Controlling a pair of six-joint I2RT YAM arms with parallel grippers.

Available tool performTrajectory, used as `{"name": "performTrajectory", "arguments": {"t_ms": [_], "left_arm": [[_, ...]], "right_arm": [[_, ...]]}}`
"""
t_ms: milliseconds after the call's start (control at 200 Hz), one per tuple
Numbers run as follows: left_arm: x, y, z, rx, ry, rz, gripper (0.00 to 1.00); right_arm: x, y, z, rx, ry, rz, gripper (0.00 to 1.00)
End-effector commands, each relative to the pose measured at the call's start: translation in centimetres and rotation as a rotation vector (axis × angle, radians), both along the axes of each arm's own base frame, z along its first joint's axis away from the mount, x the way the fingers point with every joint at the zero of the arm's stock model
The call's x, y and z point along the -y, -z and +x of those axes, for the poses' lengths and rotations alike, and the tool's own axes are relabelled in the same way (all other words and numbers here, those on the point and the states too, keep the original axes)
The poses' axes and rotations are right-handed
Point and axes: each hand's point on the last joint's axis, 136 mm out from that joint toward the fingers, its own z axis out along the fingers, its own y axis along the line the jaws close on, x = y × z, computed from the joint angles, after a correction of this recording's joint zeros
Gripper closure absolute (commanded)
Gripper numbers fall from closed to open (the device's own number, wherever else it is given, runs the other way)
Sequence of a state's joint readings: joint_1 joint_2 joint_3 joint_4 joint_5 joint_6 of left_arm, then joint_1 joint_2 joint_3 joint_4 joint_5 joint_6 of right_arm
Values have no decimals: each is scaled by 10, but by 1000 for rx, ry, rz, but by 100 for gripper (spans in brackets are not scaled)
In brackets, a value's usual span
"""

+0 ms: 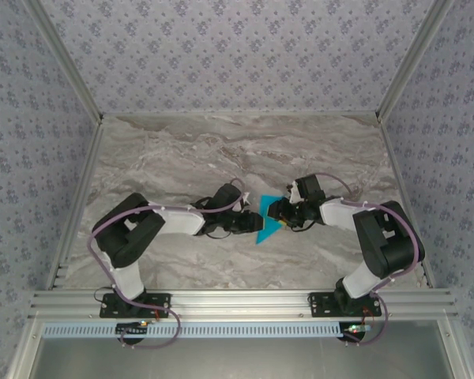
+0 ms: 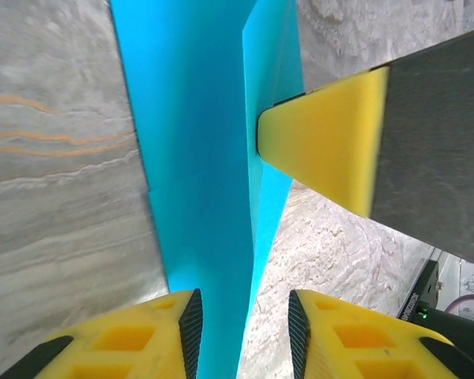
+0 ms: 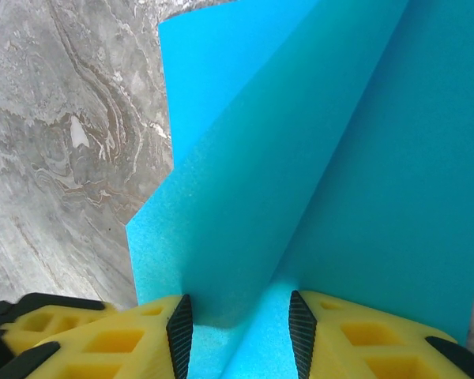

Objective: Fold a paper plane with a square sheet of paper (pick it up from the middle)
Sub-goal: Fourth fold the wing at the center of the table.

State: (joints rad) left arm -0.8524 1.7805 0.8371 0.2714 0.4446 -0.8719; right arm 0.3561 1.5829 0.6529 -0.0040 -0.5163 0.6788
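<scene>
The creased square sheet of paper (image 1: 266, 229) stands on edge at mid-desk (image 1: 221, 150), between both tools. The left tool (image 2: 241, 316) has its fingers apart, with the sheet loose between them. The right tool (image 3: 237, 312) straddles the fold, but whether it clamps the sheet cannot be told.

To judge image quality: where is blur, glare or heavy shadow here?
Top external: even light, no glare, faint shadows on the table. Left wrist: the square sheet of paper is crisp, the right arm's yellow finger slightly soft. Right wrist: paper grain visible, no glare.
</scene>
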Motion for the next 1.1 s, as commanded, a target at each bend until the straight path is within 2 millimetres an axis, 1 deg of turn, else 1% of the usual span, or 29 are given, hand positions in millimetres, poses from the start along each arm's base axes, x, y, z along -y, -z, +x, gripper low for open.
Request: {"name": "performTrajectory", "arguments": {"t_ms": [0,150,230,340,450,580,725,1094], "left_arm": [[-9,-17,5,60,-24,3,63],[-7,-26,13,80,-65,-23,69],[0,-31,13,74,-57,-66,71],[12,-30,8,49,-18,-93,76],[19,-27,5,38,-2,-90,77],[19,-21,4,27,1,-69,80],[21,-18,3,18,16,-68,82],[12,8,6,-7,-12,35,86]], "right_arm": [[14,24,-13,-73,-3,-109,57],[16,29,-16,-98,-5,-139,56],[17,32,-16,-107,-5,-153,55],[17,34,-17,-122,-7,-174,54],[16,37,-18,-133,-14,-189,51],[15,39,-19,-144,-18,-205,50],[15,41,-20,-152,-23,-214,49],[18,42,-21,-162,-18,-234,49]]}}
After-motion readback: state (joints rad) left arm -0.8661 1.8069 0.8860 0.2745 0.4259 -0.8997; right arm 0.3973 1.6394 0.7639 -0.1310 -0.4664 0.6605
